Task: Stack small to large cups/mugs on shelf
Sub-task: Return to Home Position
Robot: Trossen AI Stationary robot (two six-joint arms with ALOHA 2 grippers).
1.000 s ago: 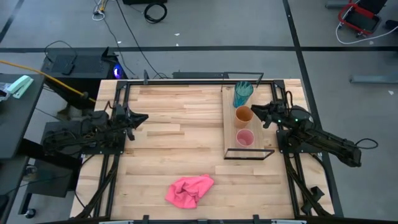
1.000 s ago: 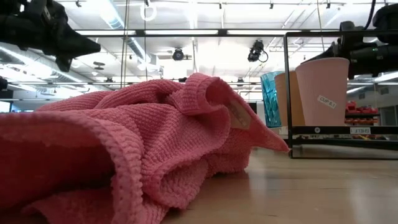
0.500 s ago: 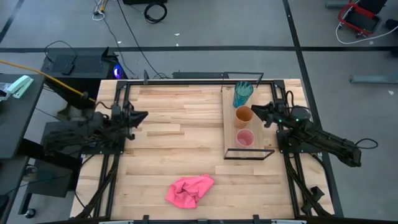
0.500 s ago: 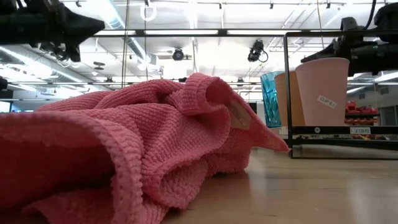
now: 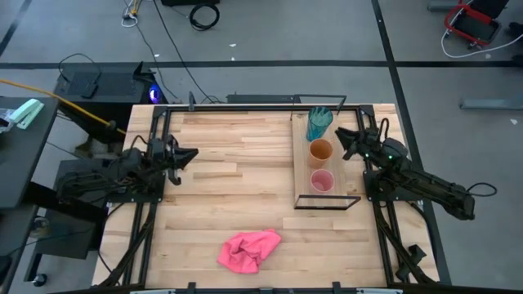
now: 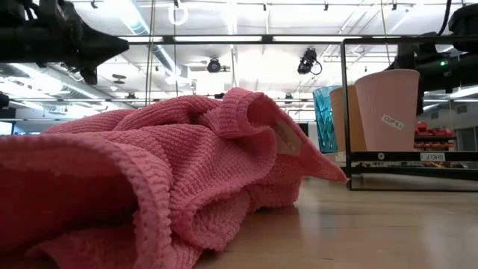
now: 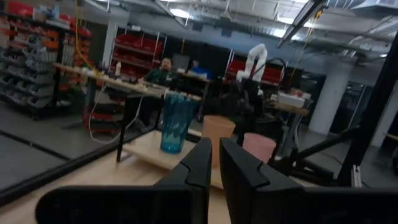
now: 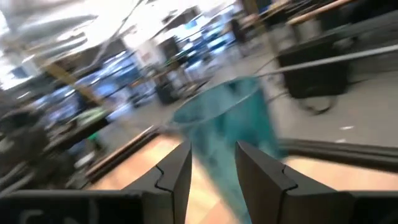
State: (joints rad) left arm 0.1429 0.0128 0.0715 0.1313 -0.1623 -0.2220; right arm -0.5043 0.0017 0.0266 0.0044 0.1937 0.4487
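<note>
one second on, right claw [image 5: 341, 137], part open, has moved from beside the orange cup [image 5: 320, 150] toward the teal cup; left claw [image 5: 193, 153] stays clenched.

teal cup [image 5: 318, 122] | orange cup [image 5: 320, 150] | pink cup [image 5: 322, 180]; all upright; one row on wooden shelf [image 5: 302, 167]

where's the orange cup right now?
High view: orange cup stands on the shelf at the table's right side, between the teal cup and the pink cup.

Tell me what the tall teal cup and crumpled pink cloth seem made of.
Tall translucent teal cup: probably glossy plastic, since light passes through its faceted wall. Crumpled pink cloth: soft matte knit or terry fabric, shown by its ribbed loops.
</note>
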